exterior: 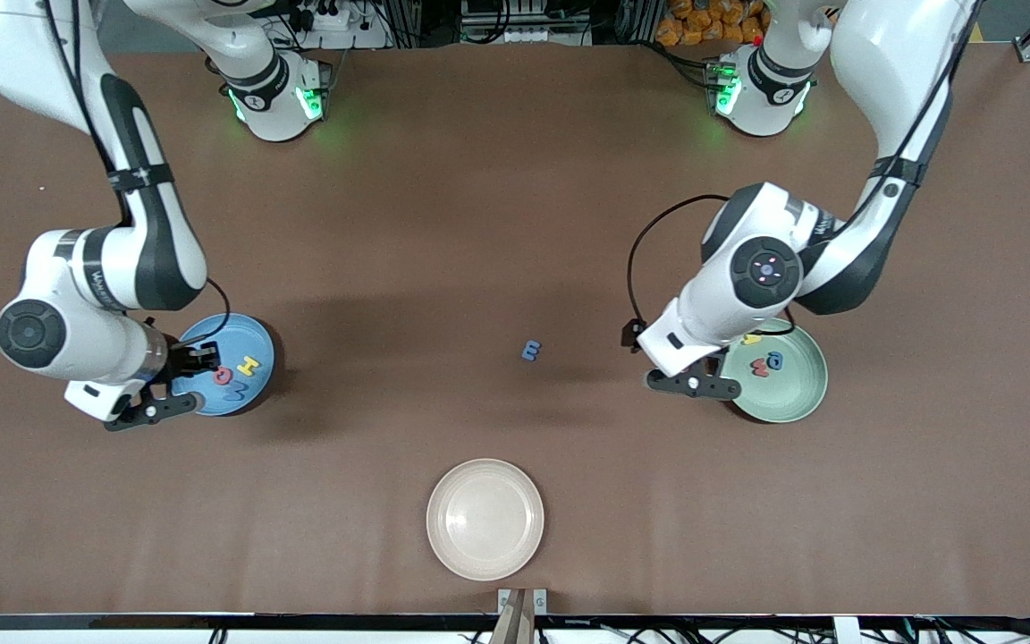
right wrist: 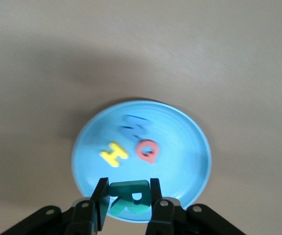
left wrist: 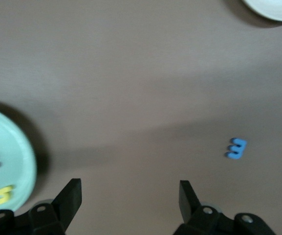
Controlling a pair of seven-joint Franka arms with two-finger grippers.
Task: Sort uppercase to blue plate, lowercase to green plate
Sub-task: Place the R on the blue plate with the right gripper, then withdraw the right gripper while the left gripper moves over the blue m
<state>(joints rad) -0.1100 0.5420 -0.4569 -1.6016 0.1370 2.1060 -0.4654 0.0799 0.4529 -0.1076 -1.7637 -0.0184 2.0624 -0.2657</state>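
Right gripper (right wrist: 126, 198) pinches the teal R (right wrist: 129, 196) over the blue plate's (exterior: 257, 340) rim, we judge for dropping beside the yellow H (exterior: 249, 365), red Q (exterior: 223, 376) and blue W (exterior: 237, 391). Our left gripper (left wrist: 129, 196) hangs spread open and empty beside the green plate (exterior: 801, 394). One blue m (exterior: 530, 350) lies mid-table, at twelve o'clock from the cream plate (exterior: 485, 519).
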